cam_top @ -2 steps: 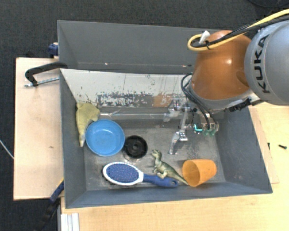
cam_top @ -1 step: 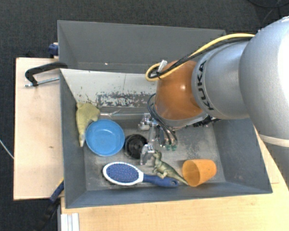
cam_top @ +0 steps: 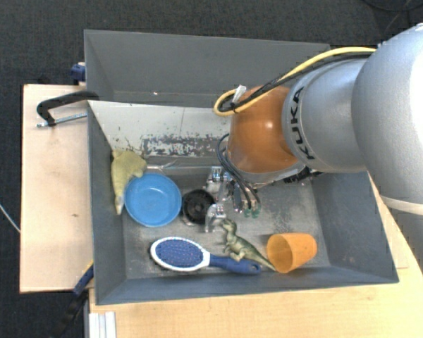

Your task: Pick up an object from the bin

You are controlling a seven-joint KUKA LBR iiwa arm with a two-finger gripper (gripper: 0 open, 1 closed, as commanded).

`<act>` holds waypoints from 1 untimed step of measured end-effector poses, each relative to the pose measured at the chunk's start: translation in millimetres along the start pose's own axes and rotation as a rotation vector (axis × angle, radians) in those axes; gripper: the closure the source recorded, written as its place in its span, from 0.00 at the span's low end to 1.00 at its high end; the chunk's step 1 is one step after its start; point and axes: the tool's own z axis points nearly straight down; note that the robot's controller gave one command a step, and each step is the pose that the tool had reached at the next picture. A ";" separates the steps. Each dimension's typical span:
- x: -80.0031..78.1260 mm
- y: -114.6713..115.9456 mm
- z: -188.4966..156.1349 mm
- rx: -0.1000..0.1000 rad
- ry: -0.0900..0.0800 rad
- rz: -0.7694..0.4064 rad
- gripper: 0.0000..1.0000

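Green toy dinosaur point(cam_top: 235, 246) is seen nr front of bin point(cam_top: 107, 231), btwn blue hairbrush point(cam_top: 180, 253) & orange cup point(cam_top: 291, 251), just beside the hand point(cam_top: 222, 206), whose state can't be told. Judged light, stiff plastic, slippery; best taken across the body, not tail/legs.

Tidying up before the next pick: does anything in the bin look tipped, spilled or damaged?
The orange cup lies on its side at the front right of the bin, beside the green toy dinosaur, rather than standing. The blue bowl sits upright. Nothing looks spilled or broken.
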 end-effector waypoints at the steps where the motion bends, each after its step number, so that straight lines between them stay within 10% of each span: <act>1: 2.9 1.7 -122.2 0.000 -0.001 0.018 1.00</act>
